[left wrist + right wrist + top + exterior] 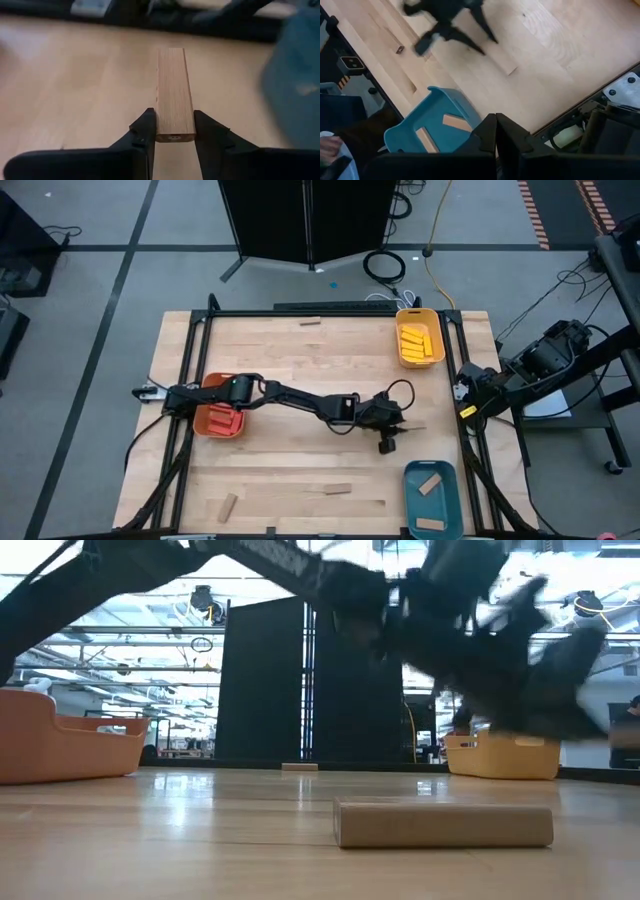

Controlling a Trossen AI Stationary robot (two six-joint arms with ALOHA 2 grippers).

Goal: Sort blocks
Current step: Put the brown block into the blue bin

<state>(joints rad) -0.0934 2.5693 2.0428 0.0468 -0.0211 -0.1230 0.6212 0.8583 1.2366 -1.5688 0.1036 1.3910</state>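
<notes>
Left claw round tan block.

We find the table carrying three trays: one near the left edge, under the left arm; one at the far right corner, holding several blocks; one at the near right corner, holding two blocks. The left gripper reaches across to right of centre, its fingers either side of one block, between the two right-hand trays. Loose blocks lie at the far edge, the near left and the near middle. The right gripper sits beside the table's right edge.
</notes>
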